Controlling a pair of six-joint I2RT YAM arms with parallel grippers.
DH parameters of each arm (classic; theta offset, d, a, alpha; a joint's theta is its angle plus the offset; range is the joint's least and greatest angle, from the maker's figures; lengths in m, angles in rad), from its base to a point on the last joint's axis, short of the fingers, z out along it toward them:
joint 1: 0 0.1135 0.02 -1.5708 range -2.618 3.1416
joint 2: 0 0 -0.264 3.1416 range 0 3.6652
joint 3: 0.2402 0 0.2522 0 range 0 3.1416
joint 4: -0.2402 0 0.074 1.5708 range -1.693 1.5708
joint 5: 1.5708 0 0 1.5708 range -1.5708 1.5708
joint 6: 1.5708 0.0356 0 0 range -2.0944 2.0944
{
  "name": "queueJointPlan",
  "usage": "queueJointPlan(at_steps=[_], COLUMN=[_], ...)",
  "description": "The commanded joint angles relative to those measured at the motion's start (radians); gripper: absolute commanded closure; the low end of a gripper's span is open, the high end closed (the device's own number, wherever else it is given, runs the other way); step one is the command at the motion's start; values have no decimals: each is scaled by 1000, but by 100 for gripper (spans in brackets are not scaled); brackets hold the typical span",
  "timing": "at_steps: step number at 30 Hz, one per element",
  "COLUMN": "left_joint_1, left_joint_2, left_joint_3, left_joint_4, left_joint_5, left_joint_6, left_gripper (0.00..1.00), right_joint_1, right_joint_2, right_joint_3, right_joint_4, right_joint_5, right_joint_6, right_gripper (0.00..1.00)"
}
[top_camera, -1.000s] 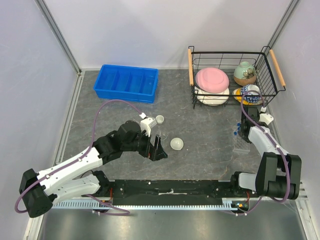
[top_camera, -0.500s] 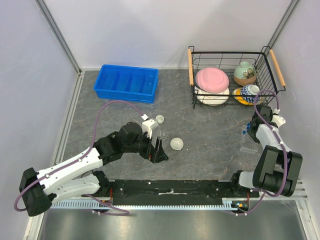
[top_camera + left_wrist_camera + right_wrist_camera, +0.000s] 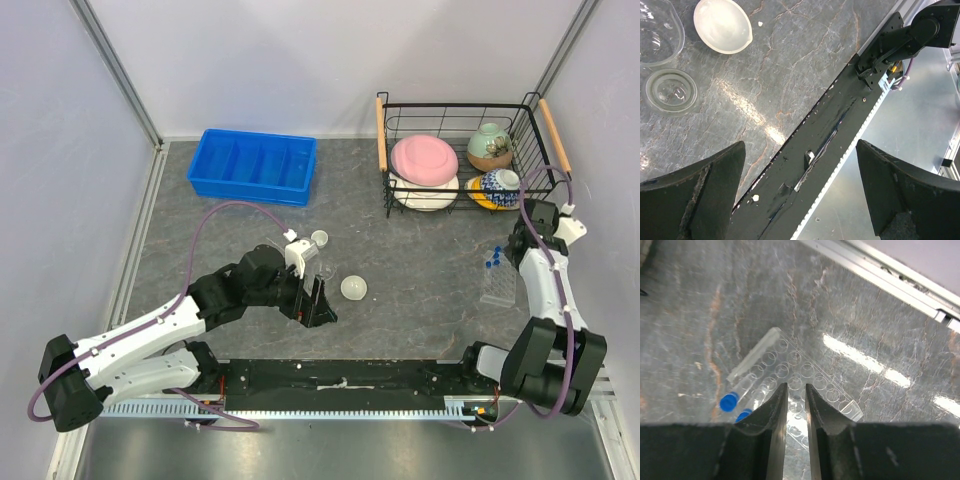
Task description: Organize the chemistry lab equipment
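- Grey marbled stone surface [image 3: 420, 290] with pale walls around it and a metal rail at its edges; both arm bases sit on a black bar at the near edge.
- At the far left lies a blue compartment tray [image 3: 255, 165]. At the far right stands a black wire basket [image 3: 382, 180] holding a pink plate [image 3: 424, 158] and two patterned bowls [image 3: 490, 146].
- Left gripper [image 3: 800, 145] hangs well above the surface near its middle, jaws spread wide with nothing between them.
- Just beyond its jaws a white round dish [image 3: 722, 25] rests on the stone. Beside the dish are the rim of a clear glass beaker [image 3: 657, 30] and a small round clear glass piece [image 3: 670, 91].
- A smaller white dish [image 3: 319, 239] sits a little farther back, near the left wrist.
- Right gripper [image 3: 795, 386] hovers above the clear plastic rack [image 3: 805, 375], jaws drawn almost together with only a thin slit between them, pinching nothing.
- This rack lies on the surface near the right edge, in front of the basket, with blue-capped tubes [image 3: 730, 401] at one end; how they sit in it is unclear.
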State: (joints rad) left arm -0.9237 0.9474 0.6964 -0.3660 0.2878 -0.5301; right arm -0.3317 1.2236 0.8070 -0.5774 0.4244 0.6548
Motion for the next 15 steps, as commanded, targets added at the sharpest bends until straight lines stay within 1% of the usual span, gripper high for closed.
queueJointPlan(at_steps=[1,4,8,9,11,12,15], left_joint_1=[-7,-7,-6,-6,-6,-4,-3], left_joint_2=[-1,-1,17,25,56,66,112], left_joint_3=[12,25,89,109,174,196,276], left_joint_4=[4,-16,-63,-108,-154,-186,-237], left_joint_5=[-19,-47,-139,-160,-232,-249,-304], left_joint_6=[33,33,30,30,30,30,35], left_gripper=[2,2,1,1,0,0,0], right_joint_1=[-4,5,58,100,141,189,273], right_joint_2=[-68,-131,-257,-272,-303,-309,-335], right_joint_3=[89,122,196,214,274,294,357], right_joint_4=[-73,-104,-110,-111,-118,-124,-121], right_joint_5=[30,19,-6,-9,-35,-39,-70], right_joint_6=[-20,-11,-27,-35,-50,-60,-76], right_gripper=[73,72,69,67,66,66,66])
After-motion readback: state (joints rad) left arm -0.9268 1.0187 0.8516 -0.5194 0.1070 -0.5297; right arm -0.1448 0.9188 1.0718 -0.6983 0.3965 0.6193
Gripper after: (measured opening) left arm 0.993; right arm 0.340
